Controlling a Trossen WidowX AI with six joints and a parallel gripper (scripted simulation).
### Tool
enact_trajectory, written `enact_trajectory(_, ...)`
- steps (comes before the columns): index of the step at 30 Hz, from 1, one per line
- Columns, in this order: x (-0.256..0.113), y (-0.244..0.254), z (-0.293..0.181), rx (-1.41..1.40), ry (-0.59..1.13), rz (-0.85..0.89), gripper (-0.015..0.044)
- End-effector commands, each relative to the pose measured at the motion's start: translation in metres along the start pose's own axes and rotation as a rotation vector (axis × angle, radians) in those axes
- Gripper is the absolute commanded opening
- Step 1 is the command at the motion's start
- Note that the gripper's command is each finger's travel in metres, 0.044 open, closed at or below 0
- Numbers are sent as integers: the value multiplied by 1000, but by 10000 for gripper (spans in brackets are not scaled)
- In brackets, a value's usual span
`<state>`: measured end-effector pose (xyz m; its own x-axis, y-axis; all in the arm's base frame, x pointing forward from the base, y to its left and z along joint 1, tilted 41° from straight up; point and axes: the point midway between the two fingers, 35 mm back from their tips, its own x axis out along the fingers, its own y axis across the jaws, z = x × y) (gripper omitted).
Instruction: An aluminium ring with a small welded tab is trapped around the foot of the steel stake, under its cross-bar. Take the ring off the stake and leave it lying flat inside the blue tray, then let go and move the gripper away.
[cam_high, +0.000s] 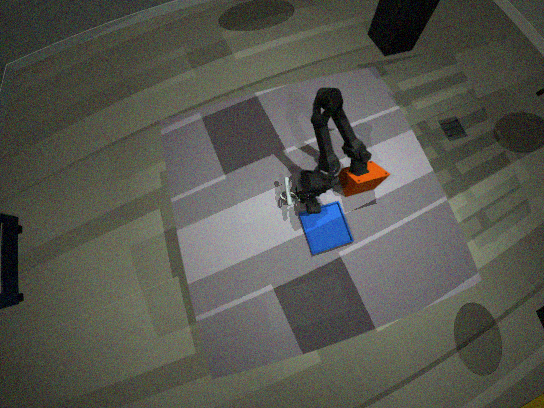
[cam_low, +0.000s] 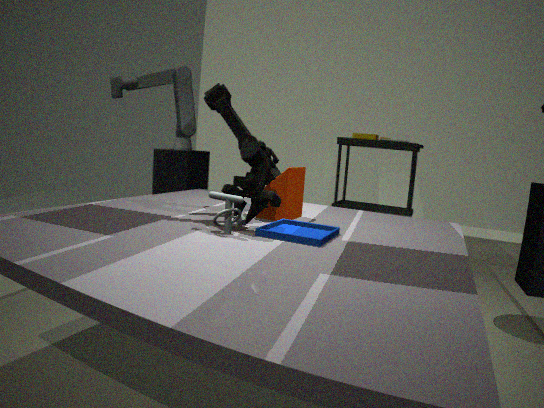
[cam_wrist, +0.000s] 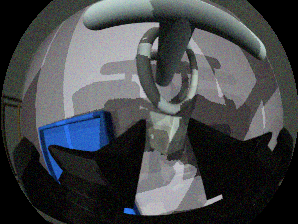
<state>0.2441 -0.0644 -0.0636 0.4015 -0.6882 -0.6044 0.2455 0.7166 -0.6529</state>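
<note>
Your black two-fingered pincer (cam_high: 295, 196) (cam_low: 245, 223) (cam_wrist: 166, 123) is part-open, its fingers closed on the small welded tab (cam_wrist: 162, 134) of the aluminium ring (cam_low: 216, 218) (cam_wrist: 143, 75). The ring lies just ahead of the fingertips, tilted up around the steel stake's post (cam_low: 228, 220) (cam_wrist: 172, 52), below its cross-bar (cam_high: 288, 186) (cam_low: 225, 196) (cam_wrist: 120, 14). You likely need to turn and tilt it past that bar, before reaching the shallow blue square tray (cam_high: 345, 220) (cam_low: 295, 239) (cam_wrist: 75, 119), beside the stake on the bench (cam_high: 225, 335) (cam_low: 240, 300).

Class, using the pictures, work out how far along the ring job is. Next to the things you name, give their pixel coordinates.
Done: the gripper (cam_high: 295, 196) (cam_low: 243, 220) (cam_wrist: 166, 123) has gripped the aluminium ring (cam_wrist: 193, 82). In hand: freeing it; it still encircles the steel stake (cam_high: 288, 190) (cam_low: 228, 215) (cam_wrist: 172, 50) below the cross-bar. Left: laying it in the blue tray (cam_high: 327, 228) (cam_low: 297, 232) (cam_wrist: 75, 134), releasing, withdrawing.
</note>
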Motion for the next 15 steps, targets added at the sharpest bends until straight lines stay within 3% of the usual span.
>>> enact_trajectory(1,-5,0,9,15,-14,-2,0)
enact_trajectory(15,-5,5,10,9,23,-6,0)
